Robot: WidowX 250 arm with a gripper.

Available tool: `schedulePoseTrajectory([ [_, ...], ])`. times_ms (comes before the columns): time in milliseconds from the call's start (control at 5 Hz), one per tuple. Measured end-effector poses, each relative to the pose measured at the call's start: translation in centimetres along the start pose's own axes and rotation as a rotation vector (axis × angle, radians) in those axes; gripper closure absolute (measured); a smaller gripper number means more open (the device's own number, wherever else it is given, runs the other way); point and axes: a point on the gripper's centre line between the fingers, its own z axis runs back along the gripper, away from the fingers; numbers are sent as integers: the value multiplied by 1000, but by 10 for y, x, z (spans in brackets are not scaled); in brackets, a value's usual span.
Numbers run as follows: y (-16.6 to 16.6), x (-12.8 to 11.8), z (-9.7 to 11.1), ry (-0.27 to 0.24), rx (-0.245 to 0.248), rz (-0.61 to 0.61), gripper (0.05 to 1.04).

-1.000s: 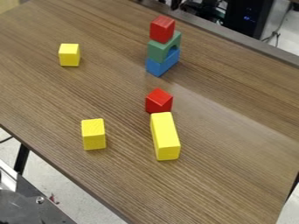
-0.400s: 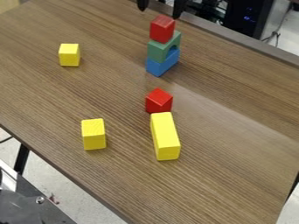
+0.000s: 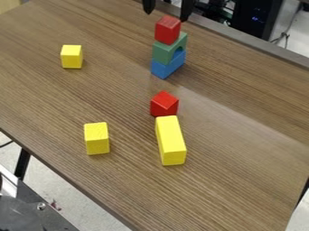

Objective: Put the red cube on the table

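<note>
While the black gripper (image 3: 167,16) hangs over its far side with the jaws spread and nothing pinched between them, the wood-grained table (image 3: 241,167) runs out from under the jaws towards the camera and carries every block. The tallest thing on it is a three-block stack, which stands just below the jaws in the view. Well apart from them, nearest the camera, lies a long yellow block (image 3: 170,137).

In the stack, the green arch block (image 3: 163,52) is the middle piece, a little below the jaws, with the blue block (image 3: 164,70) under it on the table. A yellow block (image 3: 96,139) stands down and to the left of the jaws, well apart; a smaller-looking one (image 3: 72,56) is off to their left, nearer their level.

The red cube (image 3: 167,30) tops the stack, close under the gap between the jaws; whether they line up with it in depth, I can't tell. A second red block (image 3: 163,104) is on the table further below the jaws, just beside or touching the end of the long yellow one.

I take the stacked cube to be the one meant, so all that looks done is the approach. Left to do: lower the jaws around the cube, close, lift it clear without toppling the arch, set it down on bare table and let go.
</note>
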Motion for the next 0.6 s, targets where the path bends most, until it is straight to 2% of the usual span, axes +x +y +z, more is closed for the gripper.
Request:
schedulePoseTrajectory([
  [200,-1,-3,-3,8,-5,4,114],
  [400,0,-5,-9,15,-6,16,391],
  [600,-1,-5,-11,10,-6,17,615],
])
